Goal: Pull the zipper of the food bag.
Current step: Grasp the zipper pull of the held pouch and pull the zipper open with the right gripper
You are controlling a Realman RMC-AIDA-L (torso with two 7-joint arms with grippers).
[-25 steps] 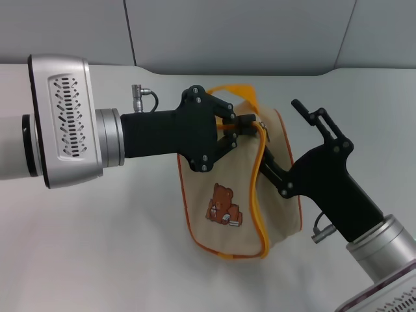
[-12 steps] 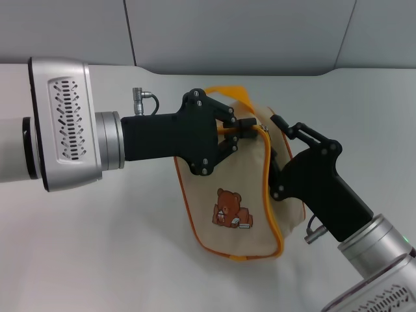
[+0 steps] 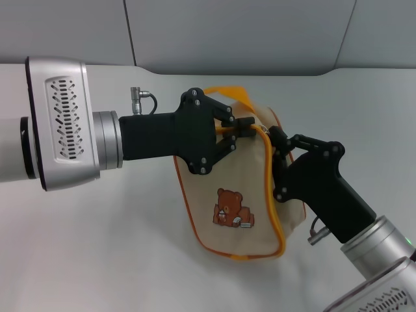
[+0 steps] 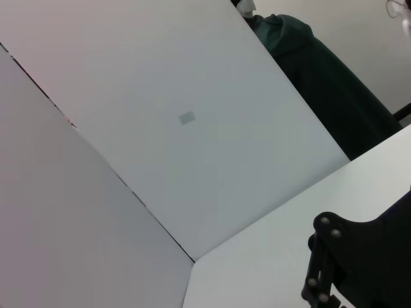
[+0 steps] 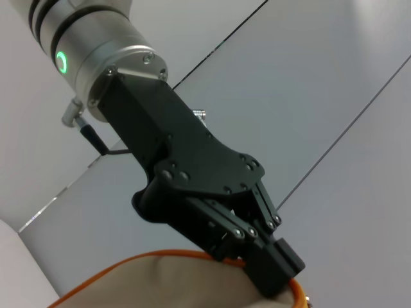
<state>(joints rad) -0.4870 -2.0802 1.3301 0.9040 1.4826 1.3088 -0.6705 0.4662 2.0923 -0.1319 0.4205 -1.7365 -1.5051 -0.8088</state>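
Note:
The food bag (image 3: 227, 175) is beige with orange piping and a brown bear print, and it hangs above the white table (image 3: 97, 247). My left gripper (image 3: 243, 125) reaches in from the left and is shut on the bag's top edge under the orange strap handle (image 3: 231, 91). The right wrist view shows this grip (image 5: 277, 264) on the orange edge. The zipper (image 3: 271, 195) runs down the bag's right edge. My right gripper (image 3: 272, 136) comes up from the lower right, and its fingers are closed at the zipper's top end. The silver pull tab is mostly hidden there.
Grey wall panels (image 3: 227, 32) stand behind the table. A dark green covered object (image 4: 321, 70) shows beyond the table's far edge in the left wrist view. A black linkage (image 4: 340, 256) shows at that view's corner.
My right gripper moved in from open, with one finger raised, to closed at the zipper's top. The bag swung a little. My left gripper stayed shut in place.

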